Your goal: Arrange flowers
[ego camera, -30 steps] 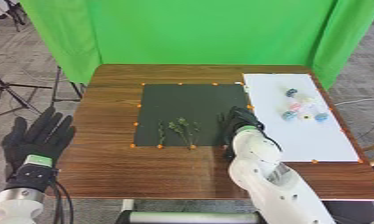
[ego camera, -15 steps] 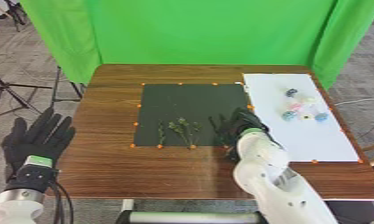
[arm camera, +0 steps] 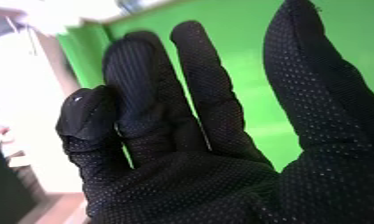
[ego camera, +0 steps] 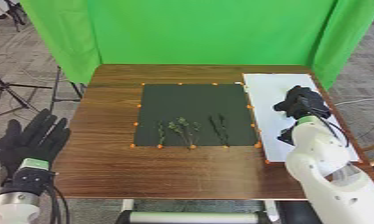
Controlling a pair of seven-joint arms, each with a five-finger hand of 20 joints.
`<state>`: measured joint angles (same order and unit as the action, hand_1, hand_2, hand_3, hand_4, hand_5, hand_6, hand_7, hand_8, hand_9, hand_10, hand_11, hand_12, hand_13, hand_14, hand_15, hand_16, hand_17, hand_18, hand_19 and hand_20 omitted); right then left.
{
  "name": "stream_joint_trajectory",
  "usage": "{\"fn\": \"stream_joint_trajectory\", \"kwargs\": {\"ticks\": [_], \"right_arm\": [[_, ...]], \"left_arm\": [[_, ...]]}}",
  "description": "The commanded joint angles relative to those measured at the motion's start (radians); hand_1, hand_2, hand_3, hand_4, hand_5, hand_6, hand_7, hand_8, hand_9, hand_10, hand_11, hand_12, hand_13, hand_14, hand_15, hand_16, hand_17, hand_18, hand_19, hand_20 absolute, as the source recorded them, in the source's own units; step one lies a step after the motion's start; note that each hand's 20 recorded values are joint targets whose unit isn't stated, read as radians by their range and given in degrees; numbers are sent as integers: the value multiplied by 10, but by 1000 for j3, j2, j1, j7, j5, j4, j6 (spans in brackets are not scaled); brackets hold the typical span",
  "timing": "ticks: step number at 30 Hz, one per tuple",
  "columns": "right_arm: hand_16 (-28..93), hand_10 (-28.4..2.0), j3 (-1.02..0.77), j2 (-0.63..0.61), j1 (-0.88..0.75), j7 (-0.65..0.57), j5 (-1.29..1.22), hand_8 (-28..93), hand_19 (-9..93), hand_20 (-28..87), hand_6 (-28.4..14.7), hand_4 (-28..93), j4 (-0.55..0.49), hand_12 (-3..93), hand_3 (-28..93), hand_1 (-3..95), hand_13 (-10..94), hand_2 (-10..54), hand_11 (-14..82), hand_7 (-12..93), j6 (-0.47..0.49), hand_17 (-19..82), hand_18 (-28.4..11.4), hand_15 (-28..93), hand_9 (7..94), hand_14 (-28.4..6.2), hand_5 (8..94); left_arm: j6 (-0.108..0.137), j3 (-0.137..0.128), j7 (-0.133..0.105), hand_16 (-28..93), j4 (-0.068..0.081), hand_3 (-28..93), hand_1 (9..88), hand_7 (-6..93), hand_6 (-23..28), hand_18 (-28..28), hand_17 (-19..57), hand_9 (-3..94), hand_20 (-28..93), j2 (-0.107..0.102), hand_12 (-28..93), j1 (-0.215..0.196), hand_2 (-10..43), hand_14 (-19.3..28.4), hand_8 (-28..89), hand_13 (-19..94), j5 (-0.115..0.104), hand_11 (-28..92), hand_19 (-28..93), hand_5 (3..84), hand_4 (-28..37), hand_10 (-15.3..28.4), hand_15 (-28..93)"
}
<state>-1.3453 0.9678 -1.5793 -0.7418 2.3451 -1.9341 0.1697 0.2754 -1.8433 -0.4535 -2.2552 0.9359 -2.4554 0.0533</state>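
In the head view my right hand (ego camera: 303,102) is over the white sheet (ego camera: 277,145), hiding the coloured flowers there. My right hand (arm camera: 192,185) has relaxed, partly bent fingers and thumb apart in the right wrist view, with nothing held. Green stems (ego camera: 182,129) lie on the near half of the dark mat (ego camera: 192,100), and a darker stem (ego camera: 219,131) lies to their right. My left hand (ego camera: 31,142) is off the table's left side, fingers straight and spread.
Orange markers edge the mat and the sheet. The brown table (ego camera: 148,175) extends to the near side of both. A green curtain (ego camera: 201,30) hangs behind, and black tripod legs (ego camera: 10,90) stand at the left.
My right hand has left the mat's right edge and moved right and away over the white sheet. The darker stem now lies uncovered on the mat. The left hand shifted slightly.
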Motion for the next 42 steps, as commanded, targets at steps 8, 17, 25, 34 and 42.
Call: {"fn": "stream_joint_trajectory", "kwargs": {"ticks": [8, 17, 25, 34, 42], "right_arm": [[284, -148, 8, -76, 46, 63, -58, -104, 884, 447, -76, -278, 102, 164, 813, 370, 537, -95, 106, 150, 104, 326, -255, 647, 463, -159, 480], [269, -128, 33, -66, 66, 73, -75, -113, 876, 459, -58, -282, 166, 155, 826, 419, 551, -95, 119, 172, 139, 323, -250, 624, 488, -136, 483], [411, -121, 36, -54, 41, 67, -83, -131, 869, 463, -30, -282, 197, 158, 756, 523, 586, -95, 150, 225, 108, 332, -238, 550, 573, -87, 535], [470, -84, 52, -56, 7, 84, -35, 43, 894, 462, 4, -282, 197, 432, 670, 610, 686, -95, 133, 400, -50, 379, -225, 641, 828, -89, 686], [466, -81, 60, -63, 15, 115, 16, 76, 900, 460, 8, -283, 94, 463, 687, 610, 699, -95, 149, 428, -144, 389, -225, 652, 853, -91, 709]], "left_arm": [[1, -2, -2, -95, -4, 717, 304, 201, 73, 90, -22, 297, 63, 5, 114, -9, 59, 141, -104, 223, 5, 222, 280, 375, -282, 145, 368], [1, 6, -6, -96, -5, 719, 304, 201, 72, 91, -22, 298, 62, 7, 113, -12, 59, 141, -104, 223, 2, 223, 281, 375, -283, 145, 369], [-1, 3, 2, -95, -5, 718, 305, 203, 72, 91, -22, 301, 62, 10, 113, -12, 60, 141, -104, 224, 3, 224, 281, 375, -283, 144, 368], [4, 10, 3, -95, -5, 717, 303, 206, 73, 92, -24, 312, 63, 12, 113, -8, 65, 143, -105, 228, 0, 229, 286, 378, -282, 146, 371], [-1, 3, 1, -97, -7, 717, 302, 206, 73, 92, -23, 312, 62, 12, 111, -12, 66, 144, -105, 228, 0, 227, 286, 380, -283, 146, 372]]}}
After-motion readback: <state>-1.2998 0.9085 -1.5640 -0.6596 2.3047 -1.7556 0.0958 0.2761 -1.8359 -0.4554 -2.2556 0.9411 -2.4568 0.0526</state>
